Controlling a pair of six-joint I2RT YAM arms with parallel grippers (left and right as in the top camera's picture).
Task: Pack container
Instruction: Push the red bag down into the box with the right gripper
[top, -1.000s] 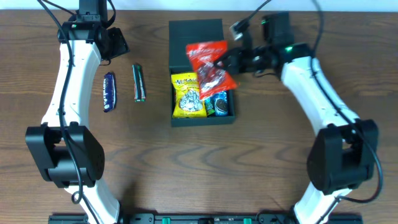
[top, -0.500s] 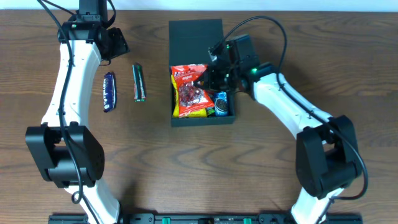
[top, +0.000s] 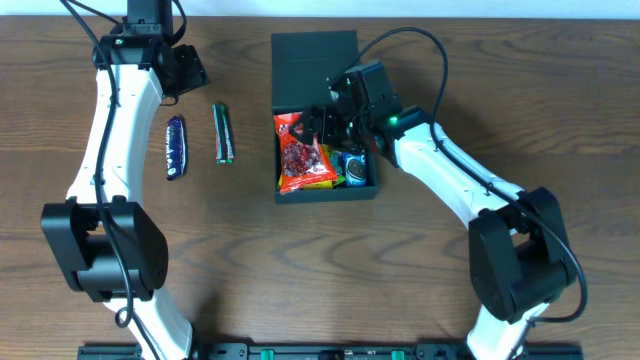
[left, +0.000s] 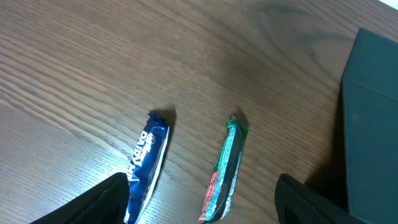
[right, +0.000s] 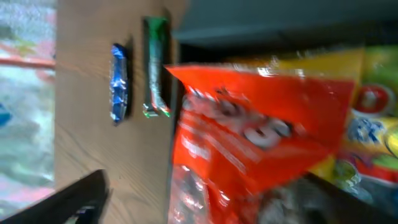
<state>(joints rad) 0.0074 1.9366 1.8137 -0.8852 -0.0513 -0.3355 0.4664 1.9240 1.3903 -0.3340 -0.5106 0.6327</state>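
Since the container (top: 315, 55) sits beneath the fingers of the right gripper (top: 322, 118), whose hold on the red packet (top: 300, 155) cannot be told, withdrawing could drag it out; the left gripper (top: 185, 72) gapes empty.

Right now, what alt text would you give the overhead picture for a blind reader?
The right tool is over an open dark green box, at the top of a red snack bag lying over a yellow bag. On the wooden table left of the box lie a blue bar and a green bar, near the left tool.
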